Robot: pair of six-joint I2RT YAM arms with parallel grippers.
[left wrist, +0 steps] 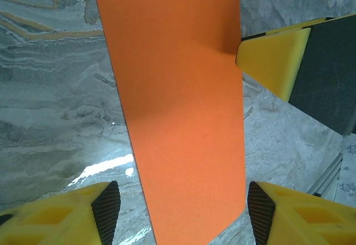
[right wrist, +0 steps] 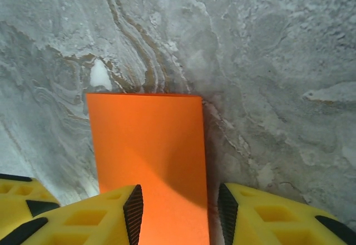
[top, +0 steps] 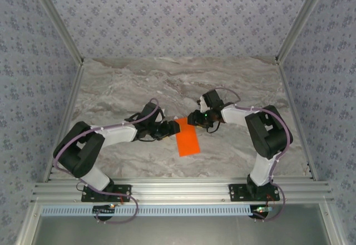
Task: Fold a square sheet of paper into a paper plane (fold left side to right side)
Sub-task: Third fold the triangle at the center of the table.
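Note:
The square sheet of paper [top: 187,140] is bright orange and lies on the marble table as a narrow folded rectangle. My left gripper [top: 167,129] is at its upper left edge. In the left wrist view the paper [left wrist: 178,106] runs between the spread jaws of the left gripper [left wrist: 183,211], which stands open; neither pad touches it. My right gripper [top: 194,119] is at the paper's far end. In the right wrist view the right gripper [right wrist: 179,211] is open, its jaws straddling the long right edge of the paper [right wrist: 147,145]. One yellow right finger [left wrist: 272,61] meets the paper's edge.
The grey-veined marble table [top: 239,83] is bare around the paper. Patterned walls enclose it on three sides, and an aluminium rail [top: 178,189] with both arm bases runs along the near edge.

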